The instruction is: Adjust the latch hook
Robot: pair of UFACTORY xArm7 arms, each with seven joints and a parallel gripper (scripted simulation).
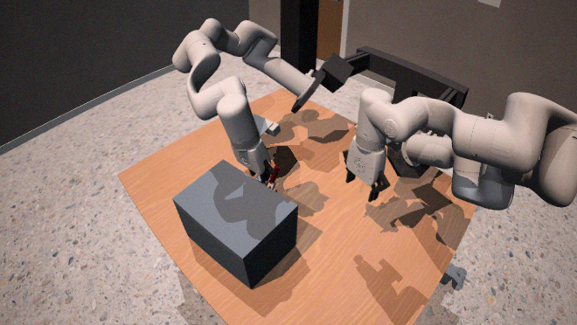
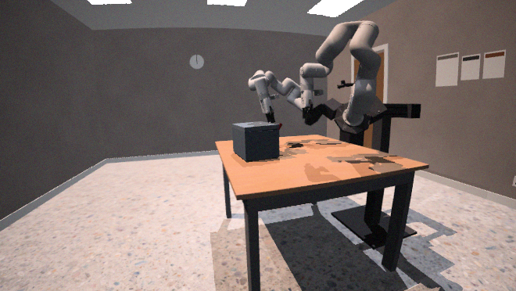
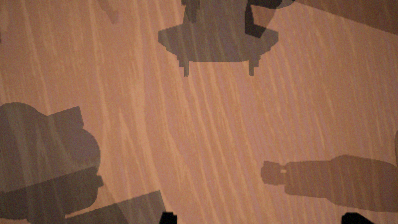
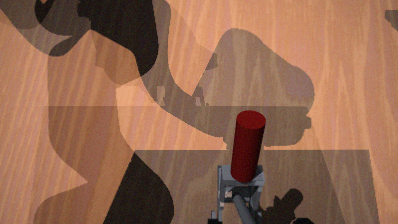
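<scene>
Jaws on R arm [image 1: 238, 127] [image 2: 262, 93] part-open nr red handle [image 1: 274, 175] [image 2: 280, 127] [image 4: 248, 147].
</scene>
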